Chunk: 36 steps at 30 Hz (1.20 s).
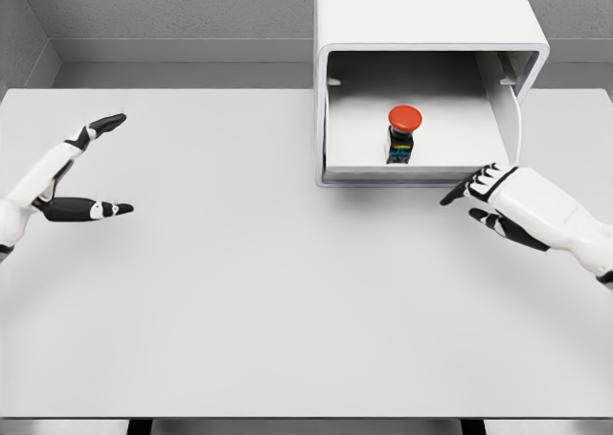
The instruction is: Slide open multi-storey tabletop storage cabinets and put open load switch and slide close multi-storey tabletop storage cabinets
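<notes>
So the load switch (402, 134) is already sitting inside the open storage cabinet (426, 33). Our right robot hand (479, 197) hangs just below its front, fingers loose and empty; the left robot hand (91, 171), far left of it, is spread, empty too. Next we push it closed.

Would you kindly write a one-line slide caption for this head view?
Red-capped load switch standing inside the open white cabinet, right hand just in front, left hand open over the table.
</notes>
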Each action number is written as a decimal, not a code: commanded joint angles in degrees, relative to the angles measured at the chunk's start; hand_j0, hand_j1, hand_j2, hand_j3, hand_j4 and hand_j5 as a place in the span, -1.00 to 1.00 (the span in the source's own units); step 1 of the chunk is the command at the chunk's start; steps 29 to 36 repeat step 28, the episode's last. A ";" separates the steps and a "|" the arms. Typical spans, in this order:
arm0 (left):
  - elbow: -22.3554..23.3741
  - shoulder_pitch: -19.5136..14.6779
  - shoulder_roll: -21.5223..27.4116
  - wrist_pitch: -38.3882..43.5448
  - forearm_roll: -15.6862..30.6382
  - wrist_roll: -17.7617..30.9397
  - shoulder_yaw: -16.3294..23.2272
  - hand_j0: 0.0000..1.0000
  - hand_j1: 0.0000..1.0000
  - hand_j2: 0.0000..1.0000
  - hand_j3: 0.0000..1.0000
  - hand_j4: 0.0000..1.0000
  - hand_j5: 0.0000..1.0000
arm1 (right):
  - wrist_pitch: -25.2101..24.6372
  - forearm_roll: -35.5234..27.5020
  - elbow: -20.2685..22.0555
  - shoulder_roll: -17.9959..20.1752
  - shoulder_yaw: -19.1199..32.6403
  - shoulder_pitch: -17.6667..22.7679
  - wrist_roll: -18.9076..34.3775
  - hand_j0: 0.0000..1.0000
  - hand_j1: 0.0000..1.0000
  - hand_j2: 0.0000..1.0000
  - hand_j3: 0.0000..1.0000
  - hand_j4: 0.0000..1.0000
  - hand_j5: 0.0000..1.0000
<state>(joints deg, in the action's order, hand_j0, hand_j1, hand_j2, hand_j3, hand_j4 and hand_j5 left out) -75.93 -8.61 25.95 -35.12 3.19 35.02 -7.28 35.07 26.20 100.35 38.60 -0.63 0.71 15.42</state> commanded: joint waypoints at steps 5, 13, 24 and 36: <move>4.47 0.09 1.55 0.12 -2.22 -0.02 0.07 1.00 1.00 1.00 1.00 1.00 1.00 | -0.07 0.70 -3.40 -3.18 -3.32 -3.25 2.07 0.19 0.19 0.19 0.19 0.19 0.19; 4.65 0.53 1.38 0.12 -4.33 -0.02 -0.10 1.00 1.00 1.00 1.00 1.00 1.00 | -0.07 0.79 -9.38 -4.67 -8.51 -10.46 4.09 0.20 0.20 0.20 0.20 0.20 0.20; 4.56 0.53 1.29 0.12 -4.33 -0.02 -0.02 1.00 1.00 1.00 1.00 1.00 1.00 | -0.07 -0.53 -7.80 1.22 -0.43 -5.01 3.13 0.25 0.25 0.25 0.25 0.25 0.25; 4.56 0.53 1.20 0.12 -4.24 -0.02 -0.02 1.00 1.00 1.00 1.00 1.00 1.00 | -0.07 -1.32 -7.45 2.45 2.12 -3.17 3.13 0.25 0.25 0.25 0.25 0.25 0.25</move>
